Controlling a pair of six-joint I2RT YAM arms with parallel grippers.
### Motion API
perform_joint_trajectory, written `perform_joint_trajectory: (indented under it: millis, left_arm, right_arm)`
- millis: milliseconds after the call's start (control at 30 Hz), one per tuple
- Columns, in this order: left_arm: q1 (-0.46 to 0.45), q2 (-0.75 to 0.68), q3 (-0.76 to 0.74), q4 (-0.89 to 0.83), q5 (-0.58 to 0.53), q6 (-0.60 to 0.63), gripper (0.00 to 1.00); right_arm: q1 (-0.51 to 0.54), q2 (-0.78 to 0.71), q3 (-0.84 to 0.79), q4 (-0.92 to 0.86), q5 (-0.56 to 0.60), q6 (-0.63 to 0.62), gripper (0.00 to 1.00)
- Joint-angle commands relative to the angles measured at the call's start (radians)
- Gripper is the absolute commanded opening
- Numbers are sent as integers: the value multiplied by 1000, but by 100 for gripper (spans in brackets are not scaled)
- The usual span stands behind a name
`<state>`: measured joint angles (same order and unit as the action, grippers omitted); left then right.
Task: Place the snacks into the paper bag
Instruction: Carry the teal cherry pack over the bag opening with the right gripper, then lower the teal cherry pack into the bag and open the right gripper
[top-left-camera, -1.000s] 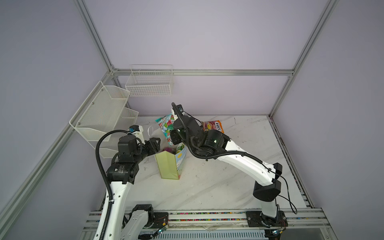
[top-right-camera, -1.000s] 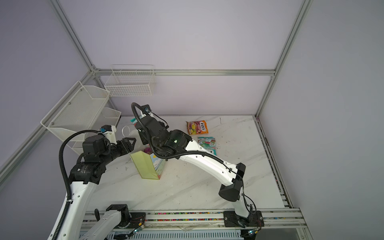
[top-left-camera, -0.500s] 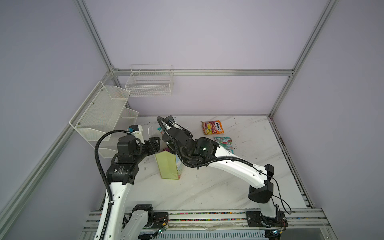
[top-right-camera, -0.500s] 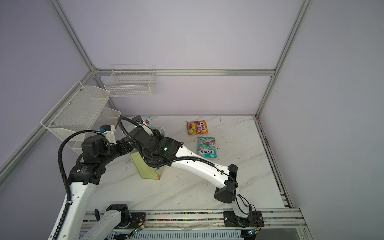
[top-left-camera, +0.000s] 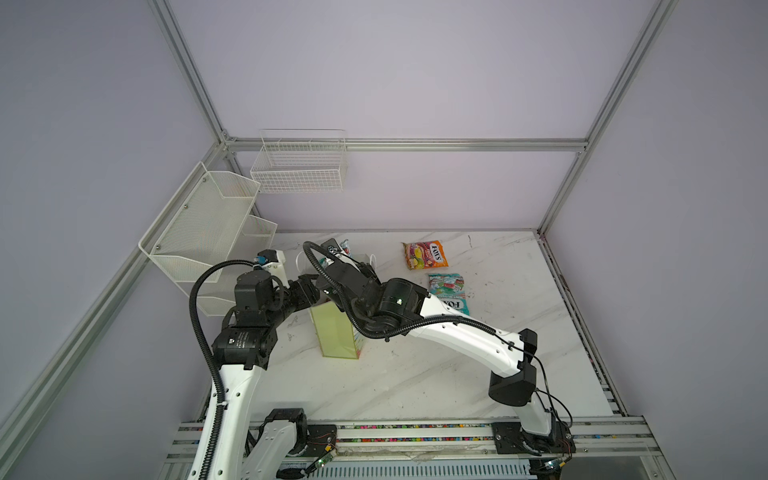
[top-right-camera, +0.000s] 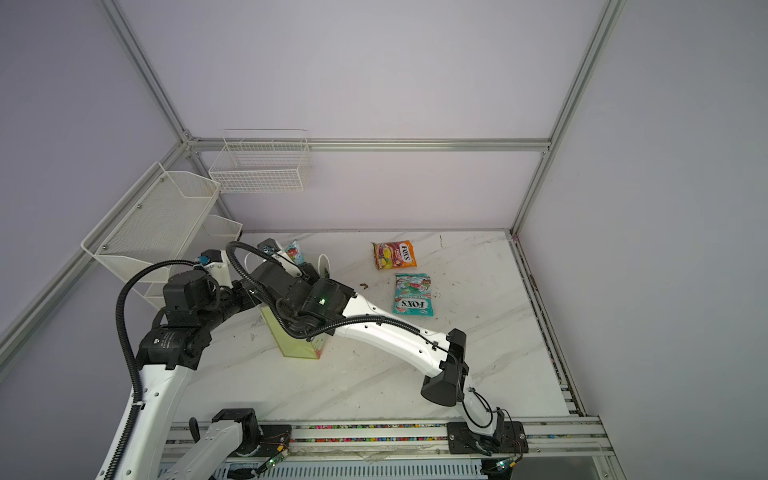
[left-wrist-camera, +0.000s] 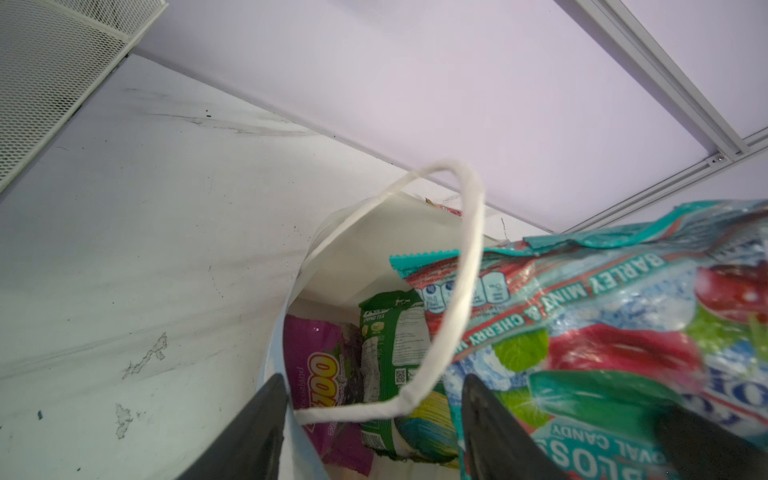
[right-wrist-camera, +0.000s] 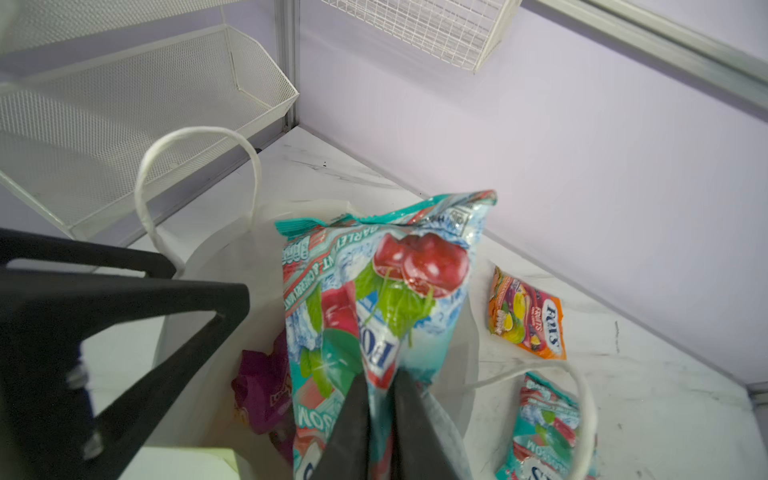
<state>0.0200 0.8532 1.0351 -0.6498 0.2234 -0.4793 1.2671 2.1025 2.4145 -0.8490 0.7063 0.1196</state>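
Pale lilac walls (top-left-camera: 415, 75) close the cell on the left, far and right, edged with aluminium frame bars (top-left-camera: 407, 144). A white, grey-veined worktop (top-left-camera: 415, 382), scuffed and specked, lies between them under soft, even light. Tiered white mesh baskets (top-left-camera: 199, 224) hang on the left wall, a white wire basket (top-left-camera: 299, 166) on the far wall.

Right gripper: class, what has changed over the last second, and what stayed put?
The right gripper lowered its teal packet into the paper bag mouth, still gripping it. The left gripper, orange packet and second teal packet stayed put.
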Motion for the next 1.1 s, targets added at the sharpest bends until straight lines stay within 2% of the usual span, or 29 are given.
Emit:
perform_joint_trajectory:
  millis: [0, 67, 133, 400, 733, 1000, 1067]
  left_arm:
    - [9, -8, 43, 42, 14, -4, 66]
    - [10, -8, 42, 42, 13, -4, 66]
    - [9, -9, 42, 42, 15, -4, 66]
    - [11, -7, 40, 44, 17, -7, 66]
    - [11, -10, 46, 44, 29, -5, 66]
    - [11, -40, 146, -13, 9, 20, 67]
    - [11, -47, 175, -26, -5, 27, 67]
  right_arm:
    - [7, -13, 32, -2, 34, -8, 31]
    - [8, -16, 32, -2, 33, -6, 42]
    - [8, -20, 32, -4, 32, -2, 46]
    - [8, -55, 22, 9, 5, 12, 47]
    - [7, -191, -71, 118, -67, 21, 49]
    - [8, -351, -227, 217, 27, 30, 51]
    - [5, -395, -274, 236, 62, 39, 55]
